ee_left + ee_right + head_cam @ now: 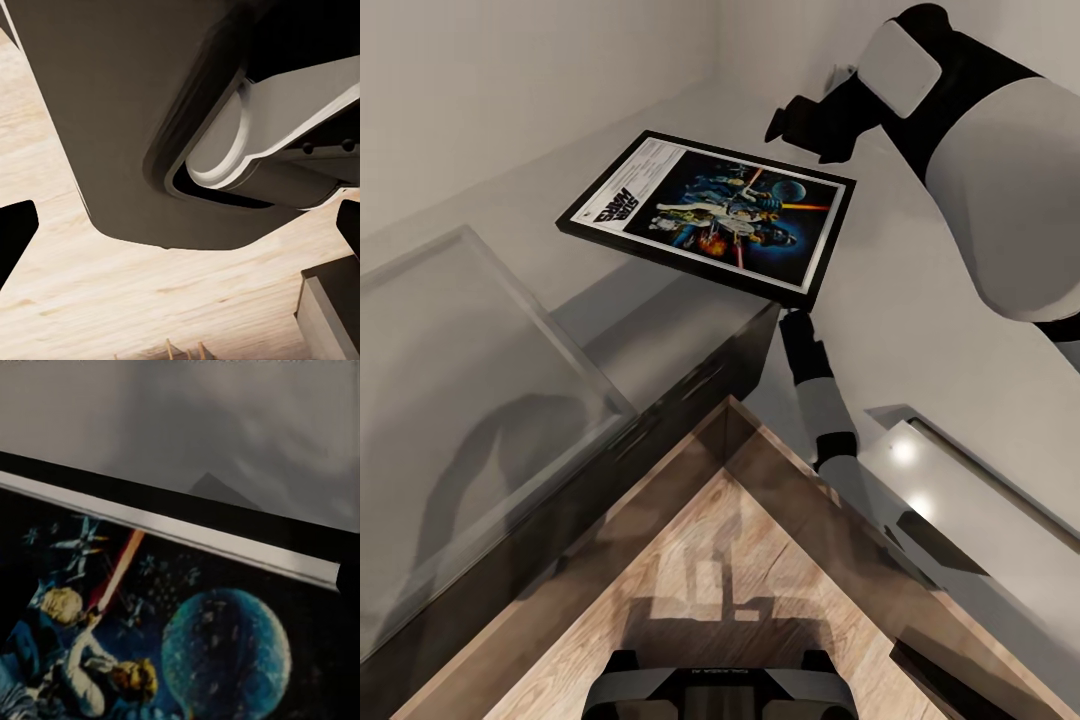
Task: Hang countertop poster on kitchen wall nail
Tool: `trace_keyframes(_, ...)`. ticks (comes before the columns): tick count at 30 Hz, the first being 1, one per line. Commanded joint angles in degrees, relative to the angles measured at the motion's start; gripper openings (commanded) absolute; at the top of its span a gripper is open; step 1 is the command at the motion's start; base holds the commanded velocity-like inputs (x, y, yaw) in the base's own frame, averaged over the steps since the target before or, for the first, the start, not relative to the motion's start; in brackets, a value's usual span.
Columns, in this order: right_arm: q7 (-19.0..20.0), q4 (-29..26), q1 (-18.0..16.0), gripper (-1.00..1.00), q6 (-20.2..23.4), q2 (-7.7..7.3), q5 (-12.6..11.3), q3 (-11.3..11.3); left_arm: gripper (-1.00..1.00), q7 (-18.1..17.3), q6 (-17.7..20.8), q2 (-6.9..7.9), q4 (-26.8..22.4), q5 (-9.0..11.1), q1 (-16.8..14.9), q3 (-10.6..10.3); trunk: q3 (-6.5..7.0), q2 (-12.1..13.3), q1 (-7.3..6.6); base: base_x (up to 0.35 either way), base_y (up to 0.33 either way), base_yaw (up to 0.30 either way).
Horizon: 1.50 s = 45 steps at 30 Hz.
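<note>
The poster (710,205) lies on the corner of the light grey kitchen countertop (670,320) and throws a shadow on it. It has a black frame and a white border, with the title strip at its left end. My right gripper (802,128) reaches in at the poster's far right edge and is open. Up close, the right wrist view has the poster (150,645) with its blue planet and lightsaber, and a dark fingertip (349,577) at the frame. My left gripper (180,232) is open and low, facing wooden floor.
Dark glossy cabinet fronts (690,400) stand under the worktop corner. A translucent grey box shape (460,400) fills the left. A pale glossy panel (950,480) with bright spots lies at the right. Wooden floor (710,560) and my base (715,690) are below. My left arm (825,400) passes under the poster's near corner.
</note>
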Motion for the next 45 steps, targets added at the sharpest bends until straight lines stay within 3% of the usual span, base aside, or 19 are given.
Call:
trace_keyframes(1,-0.6,-0.1,0.0,1.00,0.2,0.01,-0.6,-0.1,1.00,-0.2,0.0,-0.01,-0.1,0.2,0.0,0.1,-0.02,0.0,0.01,0.000,0.000,0.000)
trace_keyframes(45,-0.3,-0.2,0.0,1.00,-0.1,-0.03,-0.6,-0.2,1.00,-0.4,0.0,0.05,-0.1,0.2,0.0,0.1,-0.02,0.0,0.01,0.026,0.000,0.000)
